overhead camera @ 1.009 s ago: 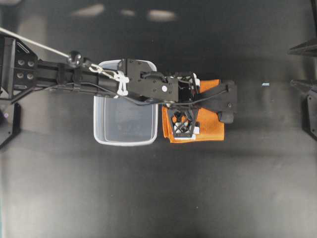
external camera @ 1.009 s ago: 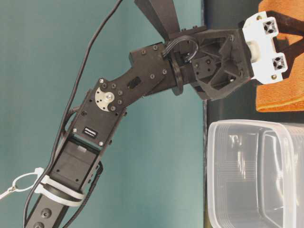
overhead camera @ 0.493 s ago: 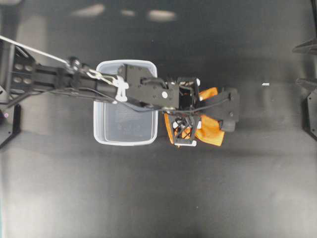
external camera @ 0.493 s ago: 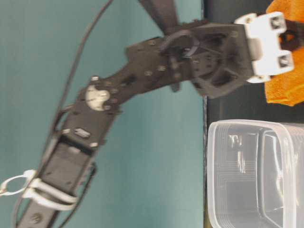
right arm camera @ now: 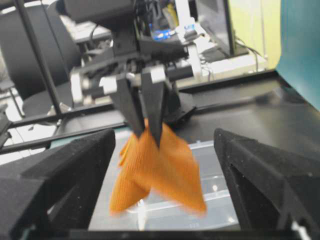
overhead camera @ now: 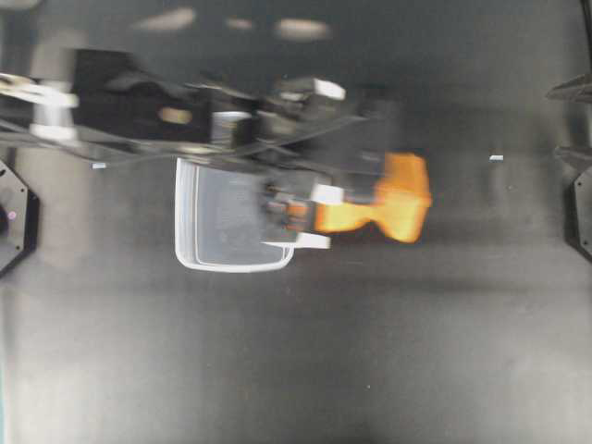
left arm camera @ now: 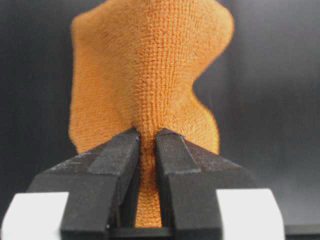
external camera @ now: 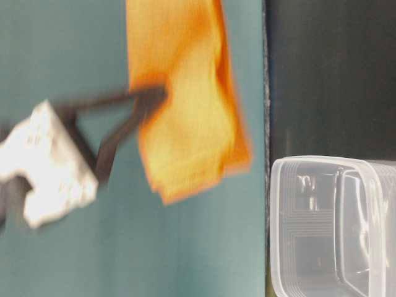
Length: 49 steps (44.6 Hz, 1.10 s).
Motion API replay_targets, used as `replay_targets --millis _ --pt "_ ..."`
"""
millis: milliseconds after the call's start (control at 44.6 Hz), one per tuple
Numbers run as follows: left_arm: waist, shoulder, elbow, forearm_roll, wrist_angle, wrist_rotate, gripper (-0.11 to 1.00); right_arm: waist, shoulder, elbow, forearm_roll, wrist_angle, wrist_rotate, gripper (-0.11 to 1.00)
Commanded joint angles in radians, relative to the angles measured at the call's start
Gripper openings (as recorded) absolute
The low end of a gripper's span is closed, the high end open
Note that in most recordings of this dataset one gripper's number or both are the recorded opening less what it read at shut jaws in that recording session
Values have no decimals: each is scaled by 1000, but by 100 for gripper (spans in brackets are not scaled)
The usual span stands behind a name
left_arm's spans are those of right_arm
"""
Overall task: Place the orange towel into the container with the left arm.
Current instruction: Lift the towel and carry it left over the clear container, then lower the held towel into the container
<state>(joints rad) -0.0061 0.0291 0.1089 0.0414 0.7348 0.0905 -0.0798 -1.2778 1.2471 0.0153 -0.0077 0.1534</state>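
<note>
The orange towel [overhead camera: 381,205] hangs off the table, pinched at a fold by my left gripper [left arm camera: 147,132], which is shut on it. In the overhead view the blurred left gripper [overhead camera: 314,217] is over the right rim of the clear container [overhead camera: 188,250], and the towel trails to the right of it. The table-level view shows the towel [external camera: 185,124] dangling above and to the left of the container [external camera: 322,164]. My right gripper [right arm camera: 165,145] stands wide open with nothing in it, facing the hanging towel [right arm camera: 160,172] and the container [right arm camera: 220,200] behind it.
The right arm [overhead camera: 578,199] stays at the right edge of the black table. A small pale speck [overhead camera: 496,158] lies on the table right of the towel. Chairs and desk clutter stand beyond the table's far side in the right wrist view.
The left gripper shut on the towel, lifted it off the table and swung left towards the container. The towel now hangs bunched instead of lying flat. The right arm has not moved.
</note>
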Motion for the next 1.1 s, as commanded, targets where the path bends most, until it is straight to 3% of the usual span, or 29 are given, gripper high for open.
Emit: replay_targets --millis 0,202,965,1009,1077 --pt "14 -110 115 5 -3 -14 7 -2 8 -6 3 -11 0 77" --pt "18 -215 272 3 -18 -5 7 -2 9 -3 3 -12 0 77" --pt "57 -199 328 5 -25 -15 7 -2 11 8 3 -17 2 77" --pt "57 -193 330 3 -25 -17 10 -2 9 8 3 -18 2 77" --pt "58 -183 328 3 -25 -15 24 -2 9 9 3 -20 2 77"
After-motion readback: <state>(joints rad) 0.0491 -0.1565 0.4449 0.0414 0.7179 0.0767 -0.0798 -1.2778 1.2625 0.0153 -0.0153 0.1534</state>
